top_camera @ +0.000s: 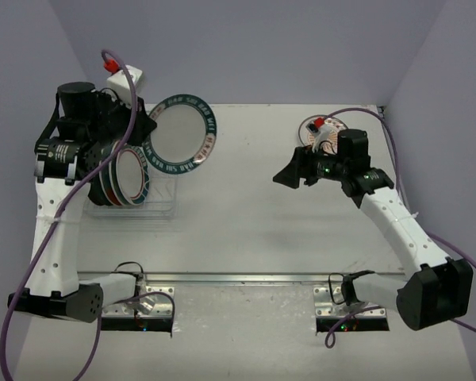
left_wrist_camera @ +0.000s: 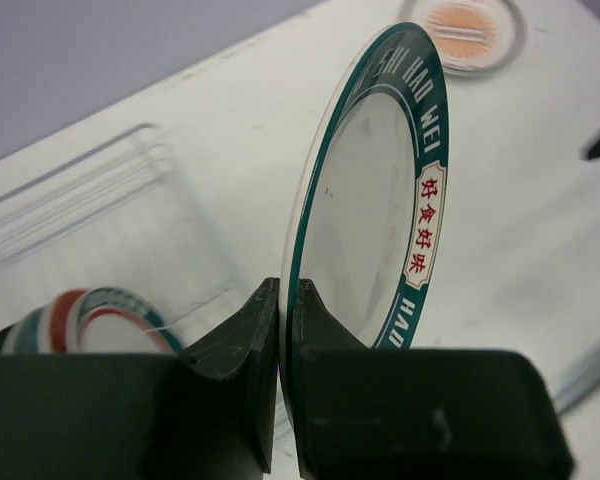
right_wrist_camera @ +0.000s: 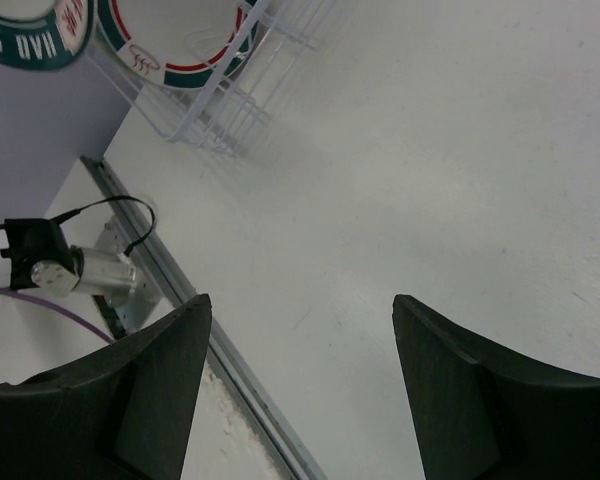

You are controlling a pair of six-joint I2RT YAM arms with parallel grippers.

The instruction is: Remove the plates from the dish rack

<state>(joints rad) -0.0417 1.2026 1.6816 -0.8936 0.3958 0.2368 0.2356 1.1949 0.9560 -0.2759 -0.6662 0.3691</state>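
Note:
My left gripper (top_camera: 145, 125) (left_wrist_camera: 288, 290) is shut on the rim of the white plate with a dark green lettered rim (top_camera: 181, 133) (left_wrist_camera: 375, 190) and holds it in the air, to the right of and above the wire dish rack (top_camera: 147, 208) (left_wrist_camera: 90, 215). The red-rimmed plate with teal pattern (top_camera: 131, 176) (left_wrist_camera: 75, 320) stands on edge in the rack, with a darker plate (top_camera: 103, 181) behind it. The small white plate with orange sunburst (top_camera: 321, 129) (left_wrist_camera: 470, 28) lies flat on the table at the back right. My right gripper (top_camera: 289, 173) (right_wrist_camera: 300, 310) is open and empty above bare table.
A metal rail (top_camera: 238, 278) (right_wrist_camera: 180, 285) runs along the near table edge by the arm bases. Purple cables (top_camera: 32, 262) hang beside both arms. Grey walls close off the left, back and right. The rack (right_wrist_camera: 225, 100) and both rimmed plates show at the top of the right wrist view.

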